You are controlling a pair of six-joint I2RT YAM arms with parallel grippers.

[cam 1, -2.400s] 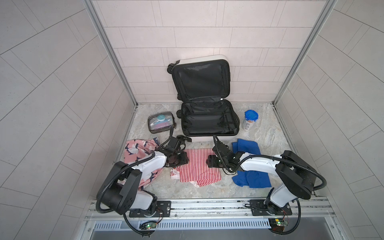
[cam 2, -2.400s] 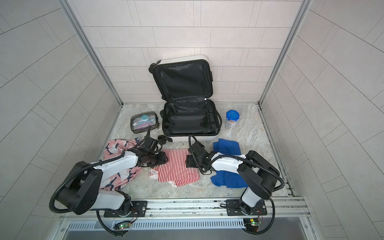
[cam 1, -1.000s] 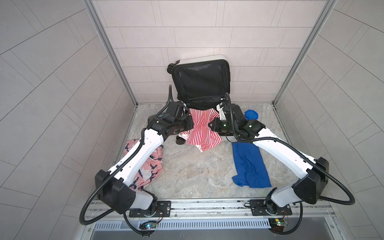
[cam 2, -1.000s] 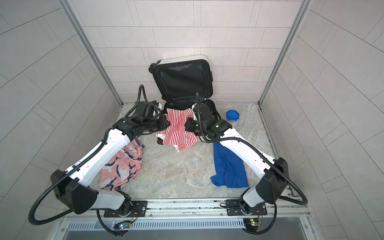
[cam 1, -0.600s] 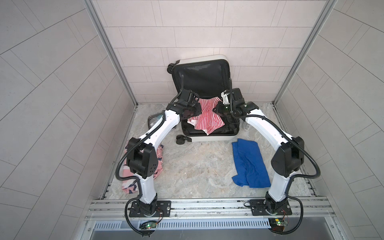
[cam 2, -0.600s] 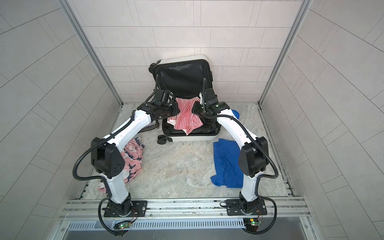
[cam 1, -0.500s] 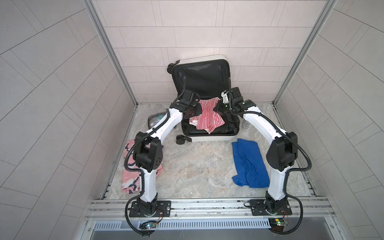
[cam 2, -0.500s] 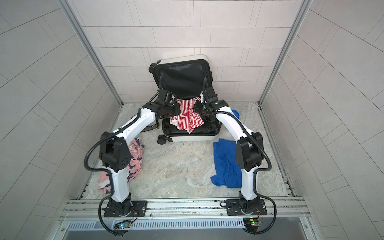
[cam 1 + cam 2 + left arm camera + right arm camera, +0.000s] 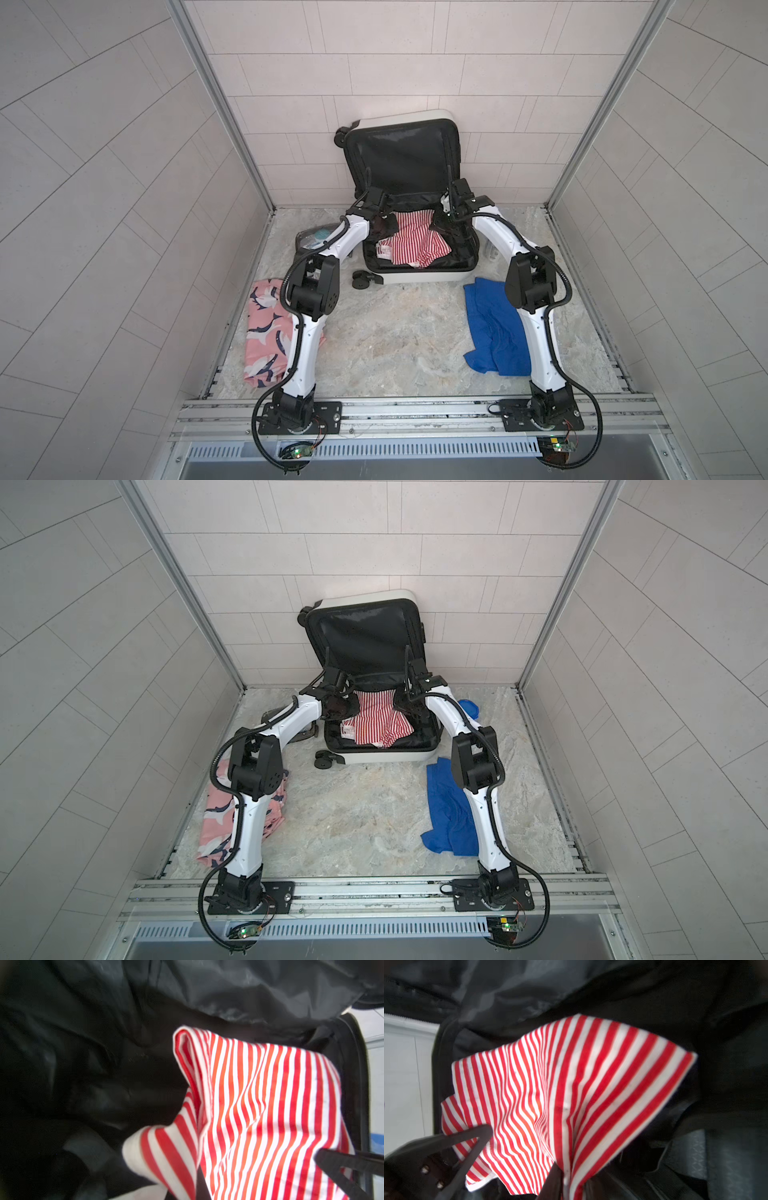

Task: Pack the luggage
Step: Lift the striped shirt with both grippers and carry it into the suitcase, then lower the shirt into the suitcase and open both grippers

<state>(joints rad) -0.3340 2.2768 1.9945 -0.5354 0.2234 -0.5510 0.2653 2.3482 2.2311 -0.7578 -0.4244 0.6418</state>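
pink shark-print cloth (image 9: 266, 332): bunched up on the floor at the far left, partly behind the left arm
clear pouch (image 9: 312, 240): near the back, just left of the case, mostly hidden by that same arm
left gripper (image 9: 384, 222): down inside the case at the left edge of the stripes. Its wrist view only shows one finger (image 9: 340, 1162) lying against the fabric, so honestly can't tell if the jaws are parted or pinching
luggage (image 9: 415, 275): back middle of the floor, base flat and open, lid standing up against the tiled wall
red-and-white striped cloth (image 9: 411, 243): rumpled inside the base, on the black lining
right gripper (image 9: 441, 223): at the right edge of the stripes, fingers (image 9: 467, 1140) look closed, a gathered fold of cloth pinched between them
blue cloth (image 9: 492, 332): on the floor right of the case
blue-lidded tub (image 9: 469, 707): behind the right arm, barely visible
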